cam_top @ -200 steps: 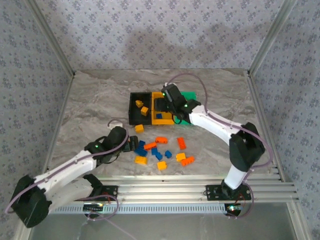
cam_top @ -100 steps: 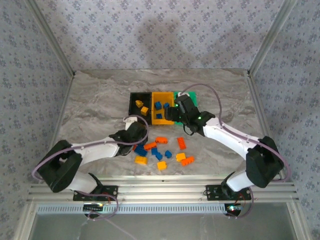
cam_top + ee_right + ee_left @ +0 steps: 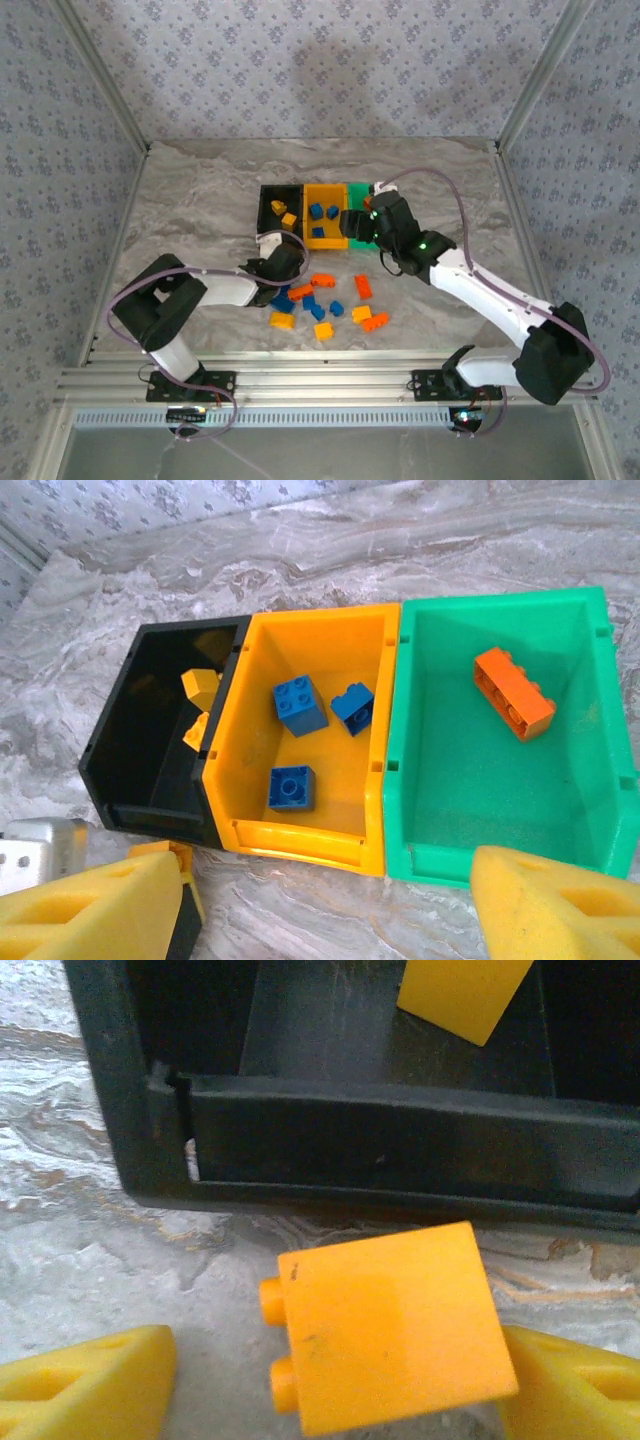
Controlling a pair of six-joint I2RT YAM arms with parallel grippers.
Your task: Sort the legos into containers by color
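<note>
A grey marbled table (image 3: pixel 190 200) veined in brown takes the middle of the frame. Behind it and at both sides stand walls (image 3: pixel 320 60) papered pale lilac-grey with small flower sprigs. Metal posts (image 3: pixel 104 75) slant in at the upper left and upper right; ribbed metal rails (image 3: pixel 330 385) cross the bottom. Light is soft, with faint shadows (image 3: pixel 320 80) on the back wall. The dim bottom strip may be floor.

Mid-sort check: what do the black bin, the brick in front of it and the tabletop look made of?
Black bin: moulded plastic, dull sheen, scuffed front lip. Yellow-orange brick: smooth hard plastic, round studs, small dark marks. Tabletop: grey veined stone look, possibly printed laminate; cannot tell.
</note>
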